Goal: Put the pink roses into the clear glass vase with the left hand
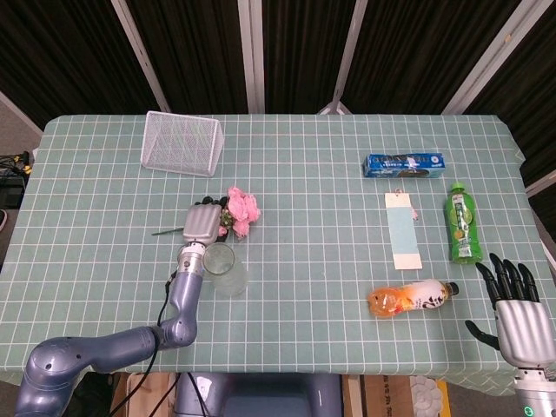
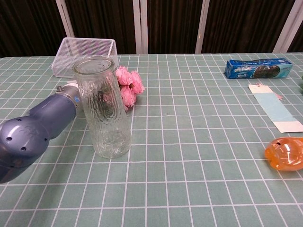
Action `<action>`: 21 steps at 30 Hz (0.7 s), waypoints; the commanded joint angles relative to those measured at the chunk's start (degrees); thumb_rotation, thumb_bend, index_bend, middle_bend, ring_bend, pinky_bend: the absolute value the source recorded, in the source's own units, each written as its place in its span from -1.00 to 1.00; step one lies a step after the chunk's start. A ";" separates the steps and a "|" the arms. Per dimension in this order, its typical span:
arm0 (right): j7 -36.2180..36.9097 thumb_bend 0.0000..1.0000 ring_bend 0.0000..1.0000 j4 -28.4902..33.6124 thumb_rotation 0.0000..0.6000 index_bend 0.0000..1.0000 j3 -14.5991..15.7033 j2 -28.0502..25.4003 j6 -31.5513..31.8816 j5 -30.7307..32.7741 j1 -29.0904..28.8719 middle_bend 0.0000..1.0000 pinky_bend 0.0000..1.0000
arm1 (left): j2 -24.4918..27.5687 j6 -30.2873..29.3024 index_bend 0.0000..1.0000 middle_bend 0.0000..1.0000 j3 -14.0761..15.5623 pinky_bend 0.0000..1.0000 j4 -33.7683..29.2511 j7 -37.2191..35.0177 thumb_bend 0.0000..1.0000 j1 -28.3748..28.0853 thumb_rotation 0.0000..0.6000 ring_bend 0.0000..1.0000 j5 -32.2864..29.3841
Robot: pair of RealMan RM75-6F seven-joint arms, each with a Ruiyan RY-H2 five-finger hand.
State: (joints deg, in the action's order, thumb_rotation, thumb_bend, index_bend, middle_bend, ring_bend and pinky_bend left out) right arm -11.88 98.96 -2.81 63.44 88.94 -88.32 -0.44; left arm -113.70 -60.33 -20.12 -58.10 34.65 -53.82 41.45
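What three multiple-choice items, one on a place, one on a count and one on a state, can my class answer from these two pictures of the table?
1. Where do the pink roses lie?
A. inside the clear glass vase
B. on the tablecloth just behind the clear glass vase
C. in the wire basket

2. How many drink bottles lie on the table?
A. one
B. two
C. four

3. How does the clear glass vase stand?
A. upright and empty
B. tipped on its side
C. upright, with flowers in it

Key:
1 B: the blooms rest beyond the vase, by the left hand.
2 B: a green bottle and an orange bottle.
3 A: the chest view shows its mouth up and nothing inside it.
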 commanded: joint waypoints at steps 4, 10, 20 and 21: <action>0.47 -0.69 -1.00 0.12 1.00 -0.71 0.14 -0.19 0.05 -0.32 0.01 -0.93 -1.00 | -0.63 -2.14 -0.38 -0.13 -0.91 -0.19 1.29 -3.66 0.01 0.61 1.00 -0.46 3.35; 0.74 -0.69 -1.00 0.26 1.00 -0.71 0.26 -0.36 -0.04 -0.41 0.02 -0.93 -1.00 | 3.40 -4.99 -0.36 -0.13 -1.77 -0.20 -2.83 -7.63 0.01 2.50 1.00 -0.46 7.61; 0.69 -0.69 -1.00 0.66 1.00 -0.71 0.69 -0.25 -0.43 -0.87 -0.08 -0.93 -1.00 | 18.90 -8.82 -0.33 -0.12 -8.44 -0.23 -25.16 -21.61 0.01 10.23 1.00 -0.46 10.88; 0.68 -0.69 -1.00 0.74 1.00 -0.71 0.77 -0.23 -0.51 -0.93 -0.09 -0.93 -1.00 | 20.46 -7.64 -0.32 -0.12 -10.09 -0.23 -28.23 -25.66 0.01 11.17 1.00 -0.46 10.37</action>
State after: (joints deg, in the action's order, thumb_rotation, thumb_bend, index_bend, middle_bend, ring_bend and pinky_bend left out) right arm -11.21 99.67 -2.07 63.19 88.46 -89.23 -0.51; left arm -98.95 -68.26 -25.71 -78.09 18.11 -46.18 51.62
